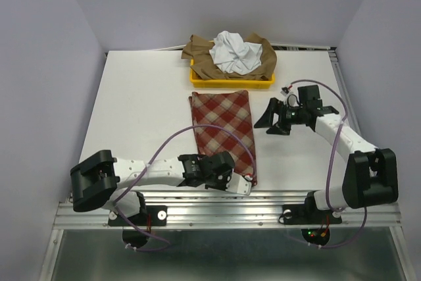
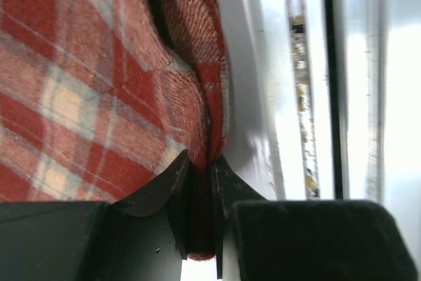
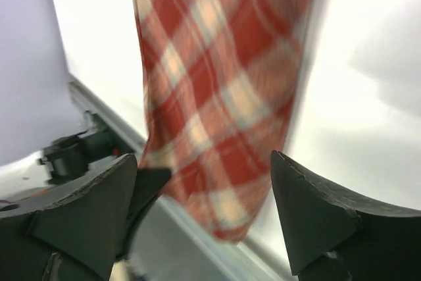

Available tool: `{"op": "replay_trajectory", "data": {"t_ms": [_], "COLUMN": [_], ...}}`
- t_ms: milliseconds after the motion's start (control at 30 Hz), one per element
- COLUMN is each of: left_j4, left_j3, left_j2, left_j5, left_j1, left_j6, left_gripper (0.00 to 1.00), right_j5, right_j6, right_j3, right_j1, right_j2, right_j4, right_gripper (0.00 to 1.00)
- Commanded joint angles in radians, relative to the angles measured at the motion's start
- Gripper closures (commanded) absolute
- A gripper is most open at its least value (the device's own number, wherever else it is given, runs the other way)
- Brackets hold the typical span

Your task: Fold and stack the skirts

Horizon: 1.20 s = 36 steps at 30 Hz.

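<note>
The white skirt (image 1: pixel 235 54) hides much of the tan skirt (image 1: pixel 200 57); the right wrist view shows the checked skirt (image 3: pixel 217 97) blurred.

Red-and-beige checked skirt (image 1: pixel 222 133) lies flat mid-frame as a long, narrow folded strip; crumpled white skirt (image 1: pixel 235 52) sits atop the rumpled tan-brown skirt (image 1: pixel 200 54), upper centre

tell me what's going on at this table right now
The left gripper is pinched shut on the near edge of the red-and-beige checked skirt, which lies as a long folded strip on the table. The right gripper is open and holds nothing, just off the skirt's right side. The white skirt and tan-brown skirt sit heaped, unfolded, in the yellow tray at the far edge.
</note>
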Motion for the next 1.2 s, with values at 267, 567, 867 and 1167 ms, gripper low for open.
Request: {"op": "replay_trajectory", "data": {"t_ms": [267, 567, 867, 1167], "left_j4": [-0.374, -0.480, -0.558, -0.698], "left_j3": [0.221, 0.301, 0.434, 0.623], "left_j2": [-0.111, -0.127, -0.082, 0.087], "left_j5": [0.362, 0.525, 0.695, 0.818], "left_j1": [0.007, 0.035, 0.176, 0.391], "left_j6": [-0.015, 0.005, -0.032, 0.053], "left_gripper": [1.00, 1.00, 1.00, 1.00], "right_j5": [-0.153, -0.118, -0.156, -0.255], "right_j6": [-0.465, -0.682, -0.849, -0.943], "right_j3": [0.511, 0.786, 0.726, 0.646], "right_j1": [0.025, 0.138, 0.186, 0.224], "right_j2": [0.381, 0.655, 0.754, 0.772], "right_j4": [0.028, 0.023, -0.006, -0.097], "right_gripper": [0.18, 0.27, 0.40, 0.57]}}
